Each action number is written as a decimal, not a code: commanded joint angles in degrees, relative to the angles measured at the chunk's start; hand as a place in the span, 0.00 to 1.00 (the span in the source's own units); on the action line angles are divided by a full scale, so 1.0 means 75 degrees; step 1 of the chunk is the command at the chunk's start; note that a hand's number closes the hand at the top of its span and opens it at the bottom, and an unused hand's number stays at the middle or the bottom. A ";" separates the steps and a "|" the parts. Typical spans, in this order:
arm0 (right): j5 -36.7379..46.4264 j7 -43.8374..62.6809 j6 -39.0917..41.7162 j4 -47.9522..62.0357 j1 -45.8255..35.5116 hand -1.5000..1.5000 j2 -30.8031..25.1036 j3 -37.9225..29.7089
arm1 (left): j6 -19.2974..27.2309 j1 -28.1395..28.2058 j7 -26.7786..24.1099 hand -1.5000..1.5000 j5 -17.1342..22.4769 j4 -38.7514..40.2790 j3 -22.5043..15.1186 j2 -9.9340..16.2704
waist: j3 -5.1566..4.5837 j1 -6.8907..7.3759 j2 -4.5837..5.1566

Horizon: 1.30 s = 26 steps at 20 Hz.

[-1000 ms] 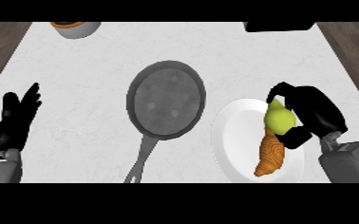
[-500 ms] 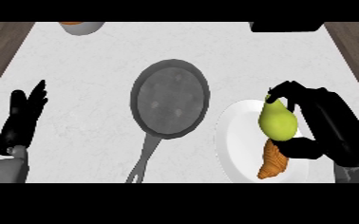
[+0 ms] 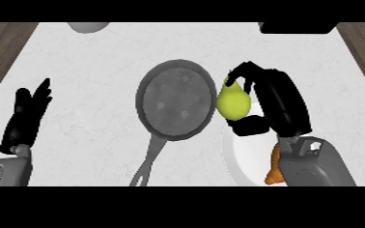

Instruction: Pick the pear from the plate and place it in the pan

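Pear (image 3: 234,104) sits in the right hand (image 3: 279,104), fingers curled over its top and thumb tucked under it, so the hand is clamped right round the fruit. The grey forearm comes up from the lower edge and leans slightly inward. Just left of that hand is the pan (image 3: 176,98), its rim right beside the pear, handle pointing down toward the robot. Below the hand there's the white plate (image 3: 239,160), with an orange pastry (image 3: 273,171) peeking out next to the wrist. The left hand (image 3: 27,116) rests well away on the far side of the pan, fingers straight and pointing up.
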 commanded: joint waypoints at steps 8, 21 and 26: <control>-0.0247 -0.0177 -0.1821 0.4662 -0.2600 1.00 0.1494 0.0102 | 0.0004 0.0190 -0.0235 0.50 -0.0185 -0.0046 -0.0077 -0.0264 | 0.0002 0.0085 0.0025; -0.3650 -0.2028 -0.3695 0.8498 -0.3773 1.00 0.1511 0.1053 | -0.0084 -0.0344 -0.0082 0.50 -0.0294 -0.0018 -0.0290 -0.0448 | 0.0016 0.0564 0.0155; -0.4709 -0.2452 -0.3448 0.9357 -0.4078 0.00 0.1512 0.1062 | -0.0357 -0.0545 -0.0200 0.50 -0.0224 0.0049 -0.0196 -0.0177 | 0.0021 0.0844 0.0251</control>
